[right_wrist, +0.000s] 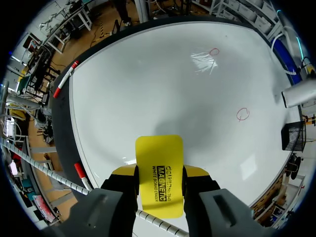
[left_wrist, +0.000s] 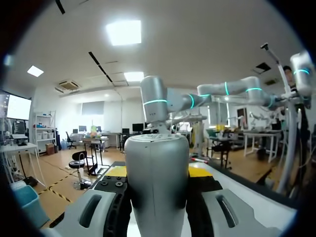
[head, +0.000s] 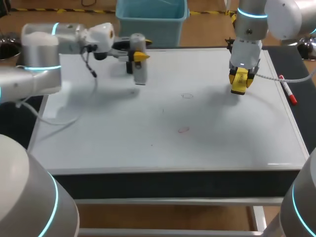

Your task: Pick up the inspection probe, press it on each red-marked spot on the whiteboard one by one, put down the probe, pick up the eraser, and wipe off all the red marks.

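The grey cylindrical probe (head: 140, 69) hangs upright above the whiteboard's (head: 113, 133) far left part, with my left gripper (head: 138, 56) shut on it. The left wrist view shows the probe (left_wrist: 157, 197) clamped between the two fingers. My right gripper (head: 240, 79) is shut on the yellow eraser (head: 239, 84) just above the board's far right part. In the right wrist view the eraser (right_wrist: 159, 168) sticks out from between the fingers over the board (right_wrist: 148, 84). Two small red circles (head: 183, 130) (head: 186, 96) are drawn near the board's middle, ahead of the eraser (right_wrist: 242, 114) (right_wrist: 214, 51).
A red marker pen (head: 288, 90) lies on the dark strip beside the board's right edge, and a second pen (right_wrist: 81, 175) lies on that strip near the eraser. A blue bin (head: 150, 22) stands behind the board's far edge.
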`<state>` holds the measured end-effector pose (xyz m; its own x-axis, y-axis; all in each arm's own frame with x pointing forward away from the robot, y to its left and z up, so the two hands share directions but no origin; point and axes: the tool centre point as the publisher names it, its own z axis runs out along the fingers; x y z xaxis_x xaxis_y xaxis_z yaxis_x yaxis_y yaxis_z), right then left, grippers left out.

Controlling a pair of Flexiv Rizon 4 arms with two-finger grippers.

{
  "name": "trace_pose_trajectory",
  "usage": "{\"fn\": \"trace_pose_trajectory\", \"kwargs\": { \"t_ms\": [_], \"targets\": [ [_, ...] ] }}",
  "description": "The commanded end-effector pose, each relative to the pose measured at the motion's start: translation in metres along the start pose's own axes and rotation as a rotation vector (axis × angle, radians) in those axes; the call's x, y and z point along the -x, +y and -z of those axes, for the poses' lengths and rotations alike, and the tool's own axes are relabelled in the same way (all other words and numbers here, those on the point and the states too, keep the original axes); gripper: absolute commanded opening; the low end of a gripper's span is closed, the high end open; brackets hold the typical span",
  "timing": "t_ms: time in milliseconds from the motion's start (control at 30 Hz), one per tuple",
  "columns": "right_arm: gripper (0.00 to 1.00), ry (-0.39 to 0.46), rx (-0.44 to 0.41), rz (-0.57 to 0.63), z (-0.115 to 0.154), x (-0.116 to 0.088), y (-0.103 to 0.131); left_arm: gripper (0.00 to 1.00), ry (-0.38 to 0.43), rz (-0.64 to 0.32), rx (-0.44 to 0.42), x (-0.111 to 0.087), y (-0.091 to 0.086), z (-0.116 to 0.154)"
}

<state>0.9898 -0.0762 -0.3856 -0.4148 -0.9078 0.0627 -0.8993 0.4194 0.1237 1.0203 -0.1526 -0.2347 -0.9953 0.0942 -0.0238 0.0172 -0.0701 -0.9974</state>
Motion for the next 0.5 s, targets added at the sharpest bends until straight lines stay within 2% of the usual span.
{"fn": "trace_pose_trajectory", "kwargs": {
  "t_ms": [33, 500],
  "targets": [
    [0.0, 0.003, 0.0, 0.002, 0.001, 0.0, -0.001, 0.0, -0.169, -0.005, -0.004, -0.016, -0.005, 0.032],
    [0.0, 0.003, 0.0, 0.002, 0.001, 0.0, -0.001, 0.0, -0.242, -0.027, -0.014, -0.014, -0.011, 0.089]
  ]
}}
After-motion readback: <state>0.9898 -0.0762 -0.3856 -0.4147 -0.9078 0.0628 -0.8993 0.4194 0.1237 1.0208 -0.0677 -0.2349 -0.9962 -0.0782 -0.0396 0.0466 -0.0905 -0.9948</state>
